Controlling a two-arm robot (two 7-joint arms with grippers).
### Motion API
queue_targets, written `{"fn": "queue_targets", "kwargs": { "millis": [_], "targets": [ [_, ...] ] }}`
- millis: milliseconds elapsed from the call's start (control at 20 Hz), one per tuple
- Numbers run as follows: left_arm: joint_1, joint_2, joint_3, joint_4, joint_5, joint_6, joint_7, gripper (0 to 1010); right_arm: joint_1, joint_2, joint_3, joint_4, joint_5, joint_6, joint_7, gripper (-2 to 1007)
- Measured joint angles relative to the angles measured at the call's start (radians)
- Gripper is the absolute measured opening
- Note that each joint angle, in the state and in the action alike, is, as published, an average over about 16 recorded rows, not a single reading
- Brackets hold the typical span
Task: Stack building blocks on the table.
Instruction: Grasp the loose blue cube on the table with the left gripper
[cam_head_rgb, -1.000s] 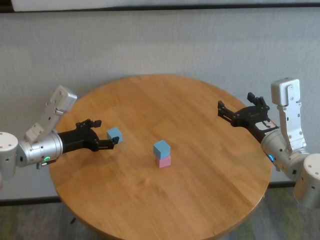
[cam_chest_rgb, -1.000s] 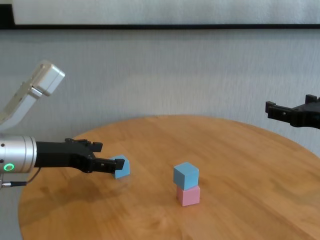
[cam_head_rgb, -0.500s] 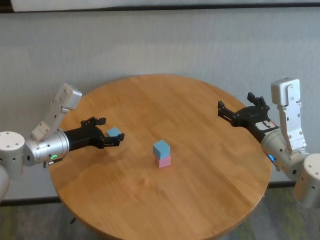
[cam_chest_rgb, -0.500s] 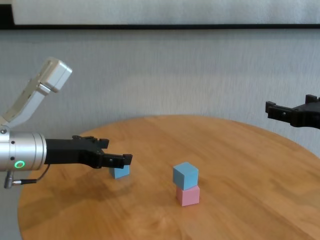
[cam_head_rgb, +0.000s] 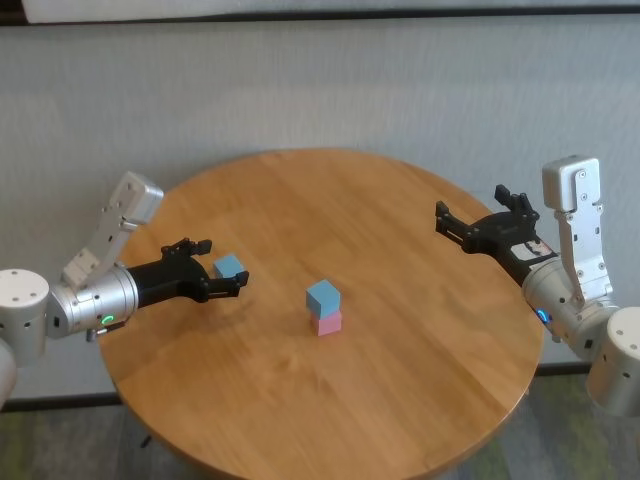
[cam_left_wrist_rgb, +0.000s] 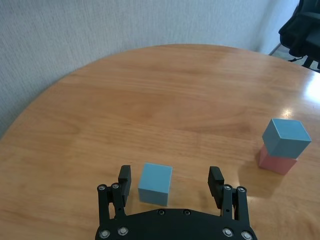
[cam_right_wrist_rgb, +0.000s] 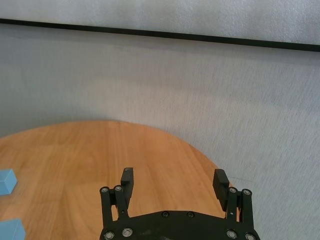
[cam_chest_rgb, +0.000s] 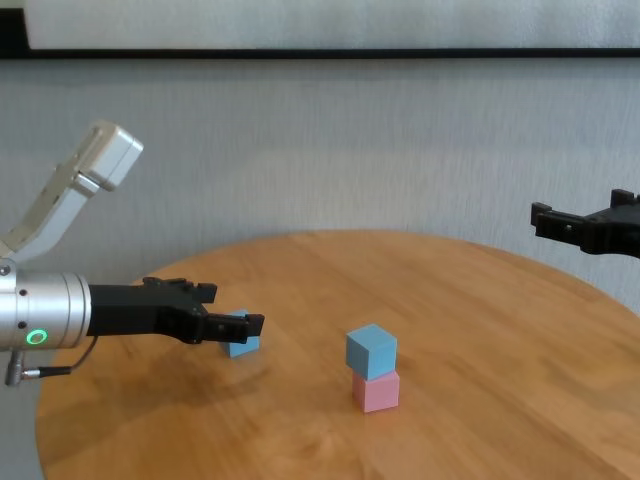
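1. Three blocks sit on the table (cam_head_rgb: 400, 400): a blue block (cam_head_rgb: 323, 296) already rests on the pink block (cam_head_rgb: 327, 322) near the middle, and the loose blue block (cam_left_wrist_rgb: 155, 183) lies toward the robot's left side, between the wide-spread fingers of the left pincer (cam_left_wrist_rgb: 172, 182), untouched.
2. In the left wrist view the loose block sits closer to one finger (cam_left_wrist_rgb: 124, 180) than the other; closing from here could shove or twist it before the grip settles.
3. A crooked grip would likely land the block off-centre on the small stack, which could topple.
4. If the fingers hang too high above the table, they may pinch only the block's top edge and let it slip.
5. The right pincer (cam_head_rgb: 480, 228), also spread wide and holding nothing, hovers over the table's right rim, well apart from the stack; it poses little risk.
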Motion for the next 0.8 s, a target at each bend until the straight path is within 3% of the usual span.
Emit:
{"fn": "queue_targets", "kwargs": {
  "millis": [400, 800],
  "targets": [
    [-0.001, -0.007, -0.001, 0.021, -0.004, -0.01, -0.003, 1001, 0.0, 0.0, 0.0, 0.0, 0.0, 0.0, 0.0, 1004],
    [-0.031, -0.031, 0.001, 0.096, 0.003, -0.042, -0.016, 1002, 0.0, 0.0, 0.0, 0.0, 0.0, 0.0, 0.0, 1004]
  ]
}}
